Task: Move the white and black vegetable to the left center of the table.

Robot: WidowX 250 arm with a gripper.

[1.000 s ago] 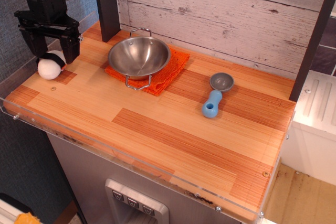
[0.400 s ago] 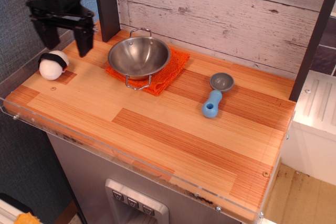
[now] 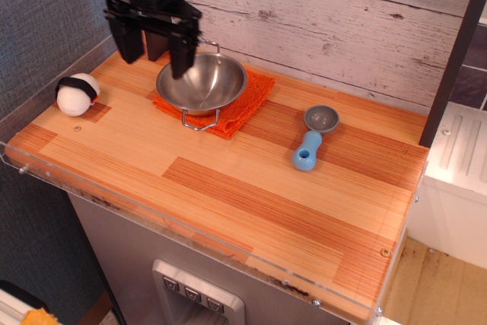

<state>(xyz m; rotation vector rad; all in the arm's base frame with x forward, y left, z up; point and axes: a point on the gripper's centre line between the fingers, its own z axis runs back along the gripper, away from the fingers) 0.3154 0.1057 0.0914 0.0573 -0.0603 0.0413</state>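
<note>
The white and black vegetable (image 3: 76,94), a small white ball with a black band, lies on the wooden table (image 3: 228,188) at its left edge, about midway along that side. My gripper (image 3: 156,55) is open and empty, raised above the table to the right of the vegetable, near the left rim of the steel bowl. It is well apart from the vegetable.
A steel bowl (image 3: 202,81) sits on an orange cloth (image 3: 240,108) at the back centre. A blue-handled grey scoop (image 3: 313,136) lies right of centre. A dark post (image 3: 156,43) stands behind the gripper. A clear acrylic rim (image 3: 152,218) edges the table.
My gripper let go of the vegetable, rose, and moved right toward the bowl. The vegetable stays at the left edge.
</note>
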